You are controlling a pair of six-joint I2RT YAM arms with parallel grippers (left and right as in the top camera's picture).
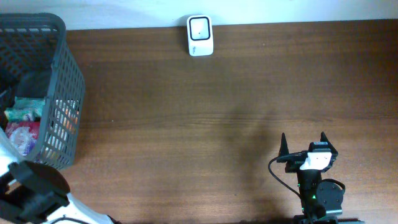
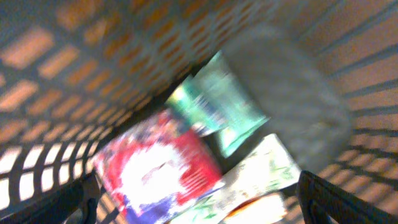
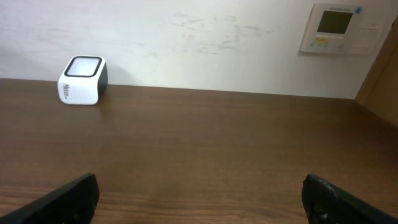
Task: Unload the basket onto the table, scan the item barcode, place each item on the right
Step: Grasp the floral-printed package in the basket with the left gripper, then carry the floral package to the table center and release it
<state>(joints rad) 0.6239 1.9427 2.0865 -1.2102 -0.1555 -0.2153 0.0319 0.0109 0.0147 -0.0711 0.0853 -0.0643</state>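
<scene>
Currently left end effector point(image 2: 198, 198) spread over packets point(image 2: 155, 168) in basket point(image 2: 37, 62), likely set to pick one; right end effector point(image 3: 199, 196) spread and empty, facing scanner point(image 3: 82, 80) across counter point(image 3: 205, 143).

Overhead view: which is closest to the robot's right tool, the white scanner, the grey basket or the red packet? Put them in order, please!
1. White scanner: at the far edge of the table, nearest the right tool.
2. Grey basket: at the left end, next.
3. Red packet: inside the basket, behind its wall, farthest.
</scene>
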